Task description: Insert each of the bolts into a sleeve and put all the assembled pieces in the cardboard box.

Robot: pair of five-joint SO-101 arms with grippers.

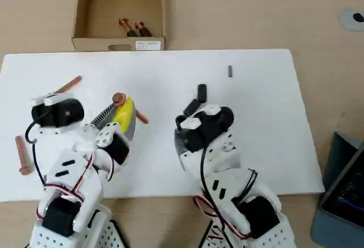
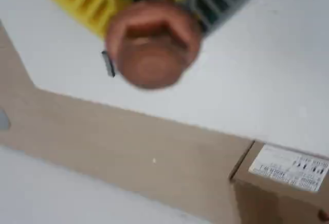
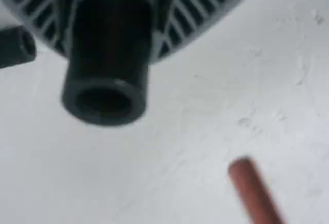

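My left gripper (image 1: 122,113) is shut on a copper bolt (image 1: 119,98), whose round head (image 2: 152,44) sits between the yellow and grey fingers; its shank end (image 1: 142,118) points toward the right arm. My right gripper (image 1: 191,111) is shut on a black sleeve (image 3: 108,54), open end facing out, with the copper bolt tip (image 3: 254,190) a short way off. A second black sleeve (image 1: 202,93) lies on the white mat (image 1: 256,123) just beyond it. The cardboard box (image 1: 79,15) at the back left holds two assembled pieces (image 1: 132,28).
Two loose copper bolts lie on the mat's left side, one (image 1: 68,85) behind the left arm and one (image 1: 23,155) near the left edge. A small dark piece (image 1: 230,71) lies toward the mat's back right. A grey device (image 1: 341,197) stands off the mat's right edge.
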